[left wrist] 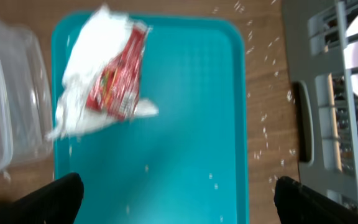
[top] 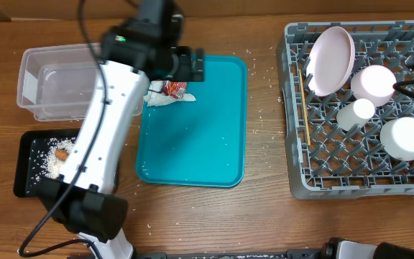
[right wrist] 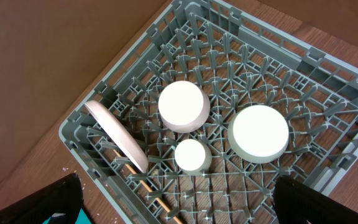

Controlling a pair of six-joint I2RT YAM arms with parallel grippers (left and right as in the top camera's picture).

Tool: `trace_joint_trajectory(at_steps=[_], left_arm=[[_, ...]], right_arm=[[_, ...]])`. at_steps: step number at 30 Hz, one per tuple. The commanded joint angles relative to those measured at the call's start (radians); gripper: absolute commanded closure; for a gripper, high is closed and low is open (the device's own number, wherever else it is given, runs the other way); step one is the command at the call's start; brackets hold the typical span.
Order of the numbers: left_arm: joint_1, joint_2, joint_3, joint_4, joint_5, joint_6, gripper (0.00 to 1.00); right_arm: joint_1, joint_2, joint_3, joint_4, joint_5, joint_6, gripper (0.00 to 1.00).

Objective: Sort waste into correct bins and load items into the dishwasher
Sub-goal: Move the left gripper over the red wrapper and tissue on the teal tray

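While hovering over the teal tray (left wrist: 191, 143) with left tool (left wrist: 179, 202) spread wide and empty, leaves napkin (left wrist: 82, 74) and wrapper (left wrist: 118, 78) unsorted at the corner nearest the clear tub (top: 31, 86). Shows wrapper's long axis oblique to tray edges. Holds right tool (right wrist: 179, 205) agape above rack (top: 300, 183). Already racked: plate (top: 330, 59), bowls (top: 374, 81), cup (top: 356, 113), stick (top: 303, 108); scraps (top: 62, 152) in black tray (top: 29, 180).

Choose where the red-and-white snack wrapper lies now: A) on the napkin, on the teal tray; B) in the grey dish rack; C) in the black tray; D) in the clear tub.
A: the snack wrapper lies on the crumpled napkin at one corner of the teal tray.
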Motion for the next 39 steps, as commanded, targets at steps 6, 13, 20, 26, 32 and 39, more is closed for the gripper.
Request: trace_joint_trajectory(at_steps=[6,13,20,26,32,39], left_arm=[[-0.105,0.094,0.009,0.101,-0.377,0.034,0.00],[-0.091,0.214,0.009,0.121,-0.334,0.042,0.00],[-0.055,0.360,0.009,0.187,-0.306,0.056,0.00],[-0.015,0.437,0.009,0.254,-0.359,0.055,0.00],[0.020,0.491,0.009,0.307,-0.357,0.055,0.06],[0.026,0.543,0.009,0.346,-0.324,0.056,0.07]], right_arm=[[-0.004,0.001,-0.002,0.005,0.010,0.001,0.00],[-0.004,0.001,-0.002,0.005,0.010,0.001,0.00],[-0.004,0.001,-0.002,0.005,0.010,0.001,0.00],[-0.004,0.001,-0.002,0.005,0.010,0.001,0.00],[-0.004,0.001,-0.002,0.005,0.010,0.001,0.00],[-0.004,0.001,-0.002,0.005,0.010,0.001,0.00]])
